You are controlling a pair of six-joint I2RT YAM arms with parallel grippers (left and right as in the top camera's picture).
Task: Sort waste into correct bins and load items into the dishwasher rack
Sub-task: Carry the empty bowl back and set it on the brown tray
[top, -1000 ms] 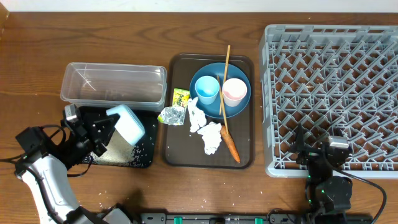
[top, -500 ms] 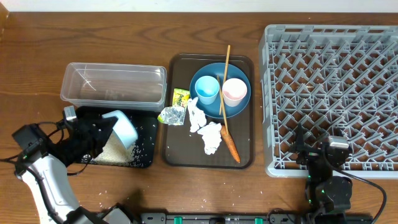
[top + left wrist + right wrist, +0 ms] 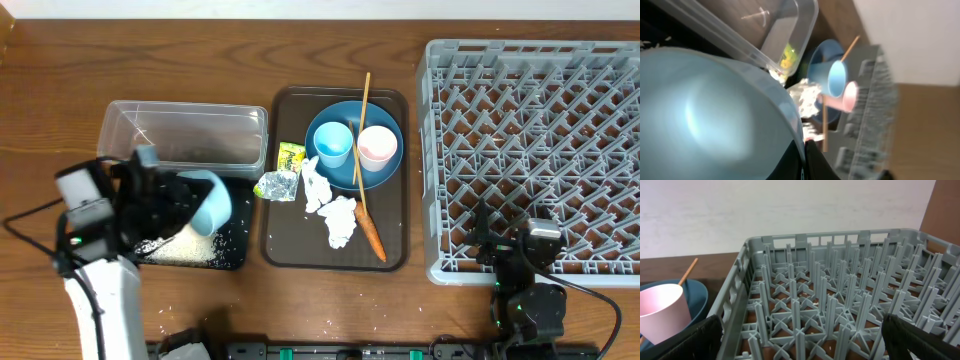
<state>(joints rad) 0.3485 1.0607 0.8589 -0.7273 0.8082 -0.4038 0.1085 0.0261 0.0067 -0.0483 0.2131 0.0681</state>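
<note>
Pale blue bowl (image 3: 207,200) hangs tipped in our left gripper (image 3: 170,197), jaws clamped on it, over the black tray (image 3: 236,258) near the table's front-left. We judge this lets the rice (image 3: 186,244) heap in that bin. Our right gripper (image 3: 510,235), jaws spread and empty, hovers at the rack's (image 3: 540,130) front edge.

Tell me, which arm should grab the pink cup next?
Probably the right. The right gripper is open and empty, and the pink cup sits nearer it. The left gripper is shut on the small bowl.
</note>
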